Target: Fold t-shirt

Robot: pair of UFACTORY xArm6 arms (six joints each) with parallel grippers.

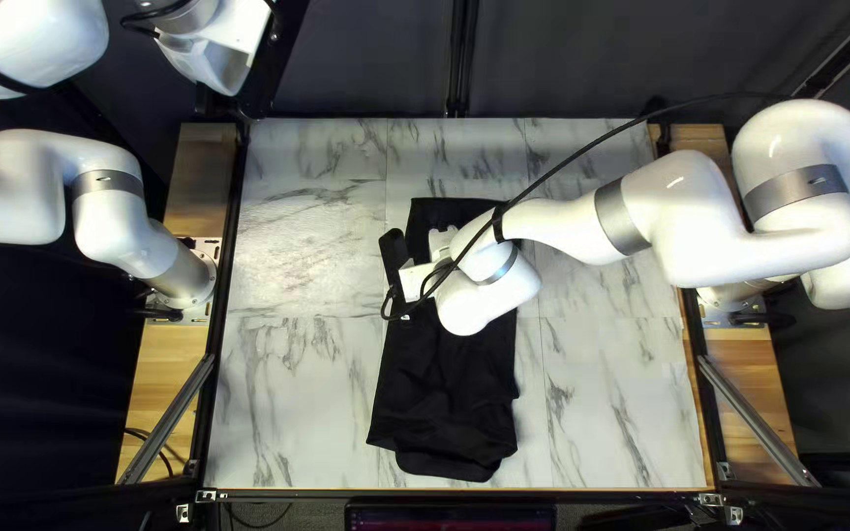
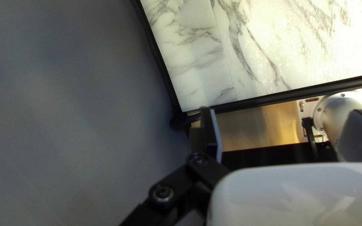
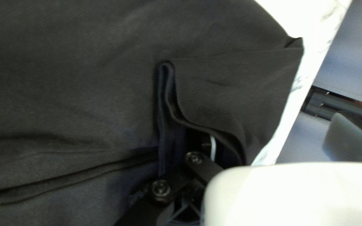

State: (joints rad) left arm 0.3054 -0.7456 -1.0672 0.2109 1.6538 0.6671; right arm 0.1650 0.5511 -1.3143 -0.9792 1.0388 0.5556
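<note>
Marble-patterned table under black t-shirt; left pincer spread, right pincer likewise.

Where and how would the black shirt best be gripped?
Probably at the shirt's near end, pinching all layers from the table's near edge, one finger above and one below. That short edge lies flat and faces the near side, while the right arm crosses over the far half.

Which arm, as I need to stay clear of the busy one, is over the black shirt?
The right arm: from its base beside the table it reaches over the shirt. The left arm is off to the shirt's other side.
</note>
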